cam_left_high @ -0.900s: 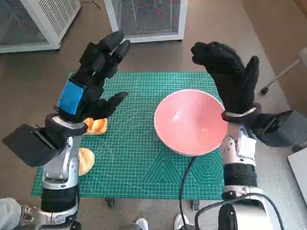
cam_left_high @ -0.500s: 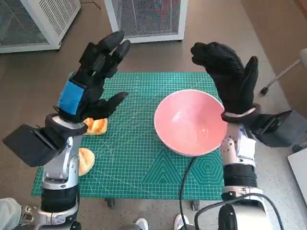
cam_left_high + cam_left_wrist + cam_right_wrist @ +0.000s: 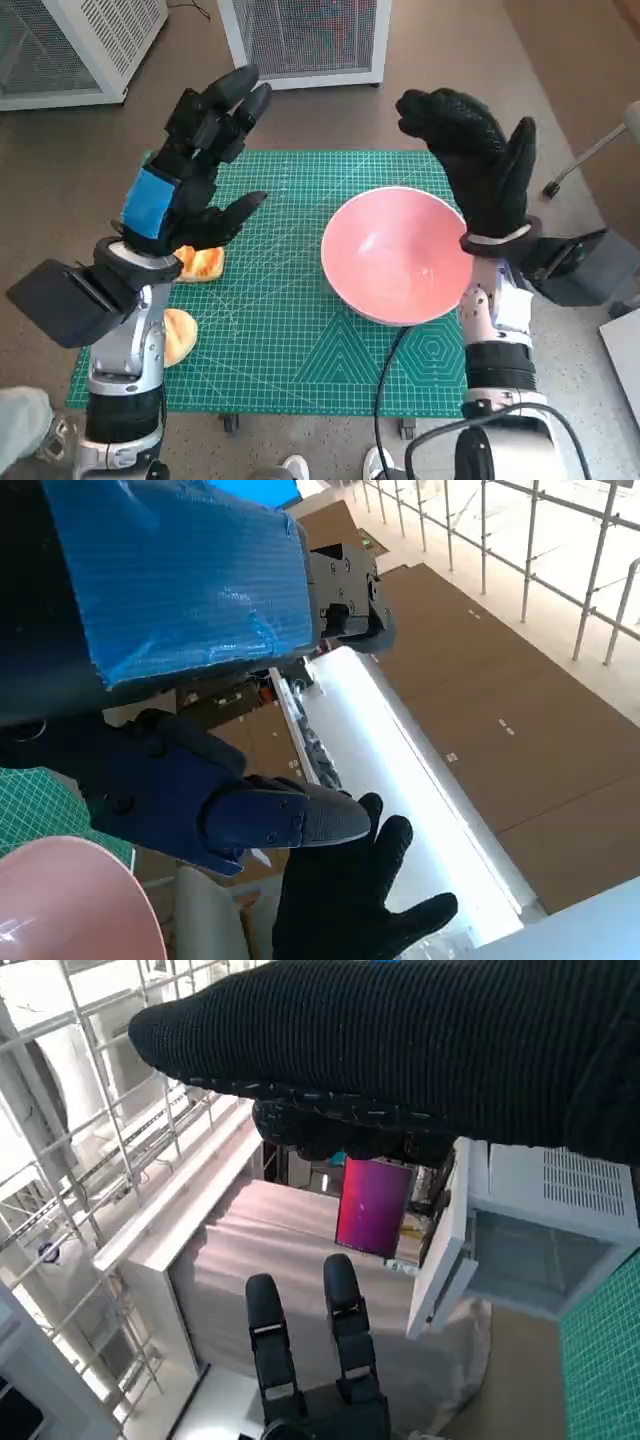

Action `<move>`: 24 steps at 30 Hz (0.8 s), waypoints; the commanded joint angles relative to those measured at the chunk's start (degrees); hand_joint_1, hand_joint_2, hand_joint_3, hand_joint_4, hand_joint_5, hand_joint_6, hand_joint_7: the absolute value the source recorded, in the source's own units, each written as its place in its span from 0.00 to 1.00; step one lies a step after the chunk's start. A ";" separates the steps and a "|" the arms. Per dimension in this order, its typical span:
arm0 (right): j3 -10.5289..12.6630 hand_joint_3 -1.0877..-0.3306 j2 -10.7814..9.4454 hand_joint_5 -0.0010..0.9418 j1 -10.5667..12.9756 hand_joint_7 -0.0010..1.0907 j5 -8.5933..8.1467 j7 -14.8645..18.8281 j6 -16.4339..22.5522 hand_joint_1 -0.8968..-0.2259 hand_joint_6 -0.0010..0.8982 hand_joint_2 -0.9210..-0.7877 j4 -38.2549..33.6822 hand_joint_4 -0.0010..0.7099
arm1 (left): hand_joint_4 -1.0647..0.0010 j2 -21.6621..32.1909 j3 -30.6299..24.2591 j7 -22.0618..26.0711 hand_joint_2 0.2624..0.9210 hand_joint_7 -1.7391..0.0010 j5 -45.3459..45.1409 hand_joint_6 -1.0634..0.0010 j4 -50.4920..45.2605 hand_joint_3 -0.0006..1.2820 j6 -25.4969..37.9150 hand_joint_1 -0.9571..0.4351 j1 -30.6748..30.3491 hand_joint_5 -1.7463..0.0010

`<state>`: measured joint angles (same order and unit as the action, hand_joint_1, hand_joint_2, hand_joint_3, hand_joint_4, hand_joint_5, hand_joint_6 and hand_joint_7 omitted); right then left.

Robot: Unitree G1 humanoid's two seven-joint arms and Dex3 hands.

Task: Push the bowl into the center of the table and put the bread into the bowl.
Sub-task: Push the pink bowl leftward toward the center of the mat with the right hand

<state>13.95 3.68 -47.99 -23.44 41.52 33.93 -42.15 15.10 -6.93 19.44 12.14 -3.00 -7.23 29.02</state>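
Observation:
A pink bowl [image 3: 398, 254] sits on the right half of the green cutting mat [image 3: 290, 300]; its rim [image 3: 70, 890] also shows in the left wrist view. Two pieces of bread lie at the mat's left edge: one [image 3: 203, 263] under my left hand, another [image 3: 178, 335] beside my left forearm. My left hand [image 3: 190, 170] is raised above the mat's left side, fingers spread, holding nothing. My right hand [image 3: 478, 165] is raised upright by the bowl's far right rim, also empty. Each wrist view shows the other hand: the gloved right hand [image 3: 350, 905] and the left hand's fingers [image 3: 315, 1360].
White ventilated units stand on the floor beyond the table, at the far left [image 3: 80, 40] and far middle [image 3: 310, 38]. A black cable [image 3: 385, 375] runs over the mat's near edge below the bowl. A chair leg [image 3: 590, 155] shows at right.

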 commanded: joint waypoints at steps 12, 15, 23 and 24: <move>-0.40 0.94 -0.32 0.00 1.68 0.00 0.04 -0.35 -0.20 0.68 0.67 0.00 -0.43 0.60 | 0.80 0.05 0.02 -0.46 1.00 0.67 -0.34 1.00 -0.28 0.25 -0.22 0.27 0.44 1.00; -0.33 0.94 -0.24 0.00 1.65 0.00 -0.12 -0.33 -0.38 0.68 0.67 0.00 -0.52 0.60 | 0.80 0.11 -0.11 -0.18 1.00 0.67 -0.01 1.00 -0.19 0.25 -0.33 0.27 0.43 1.00; 0.34 0.94 0.53 0.00 1.54 0.00 -0.17 -0.27 0.37 0.68 0.67 0.00 -1.66 0.60 | 0.80 0.27 -0.16 -0.19 1.00 0.67 -0.04 1.00 -0.59 0.25 -0.25 0.27 0.25 1.00; 0.51 0.94 0.75 0.00 1.49 0.00 -0.18 -0.25 0.53 0.68 0.67 0.00 -1.91 0.60 | 0.80 0.31 -0.17 -0.29 1.00 0.67 -0.17 1.00 -0.70 0.25 -0.24 0.27 0.20 1.00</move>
<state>13.84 3.81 -47.92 -23.43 41.50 34.34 -42.73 15.14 -6.95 19.38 12.06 -3.01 -7.23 29.01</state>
